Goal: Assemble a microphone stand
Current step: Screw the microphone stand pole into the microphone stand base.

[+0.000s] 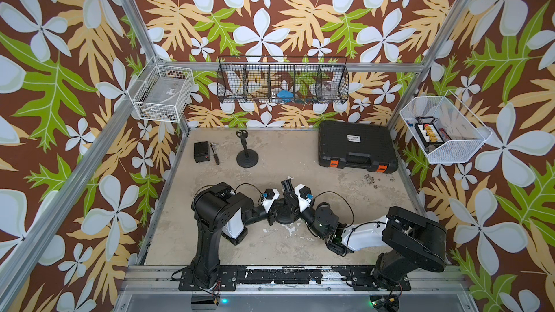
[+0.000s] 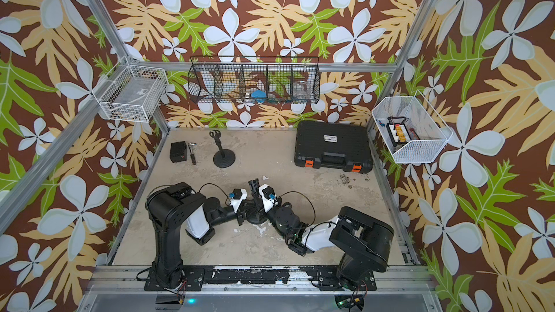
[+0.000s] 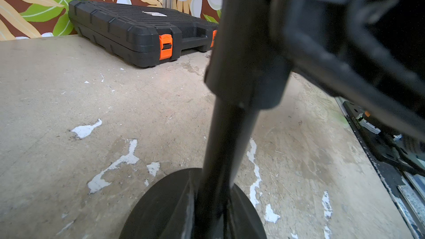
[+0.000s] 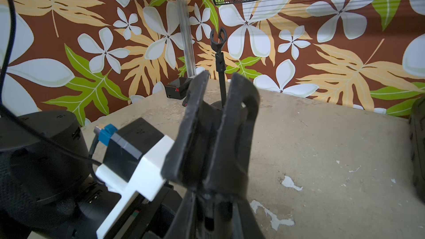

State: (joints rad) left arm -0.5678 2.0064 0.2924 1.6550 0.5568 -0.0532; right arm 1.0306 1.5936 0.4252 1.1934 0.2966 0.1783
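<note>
- Centrally, toward the front of the table (image 1: 300,157), both arms meet over one microphone stand. Its round base (image 3: 161,208) sits flat on the surface and its pole (image 3: 230,134) rises from the middle of it (the slight lean in the left wrist view may be only the lens).
- The left gripper (image 1: 272,217) is pressed together low on the pole, just above the base. I judge this grip anchors the stand so it neither tips nor turns while the upper end is worked.
- A thicker collar (image 3: 248,77) sits higher on the pole and looks like the joint where an upper section goes on.
- The right gripper (image 4: 219,81) points roughly level with a dark top piece (image 4: 211,129) between its fingers (image 4: 195,123). The jaws stand a little apart, and I cannot tell whether they pinch that piece or merely flank it.
- Coming in at the upper end suits seating or twisting the top piece against the left arm's hold.
- A finished stand (image 1: 247,153) stands upright well apart at the back, with its clip on top. It is near a hand tool (image 1: 215,157) and a small black box (image 1: 201,151), and is probably a model of the end result.
- The tool case (image 3: 142,33) lies closed at the back on the other side, clear of the work.
- One risk is that the top piece could droop if the upper jaws let go before the joint is tight.
</note>
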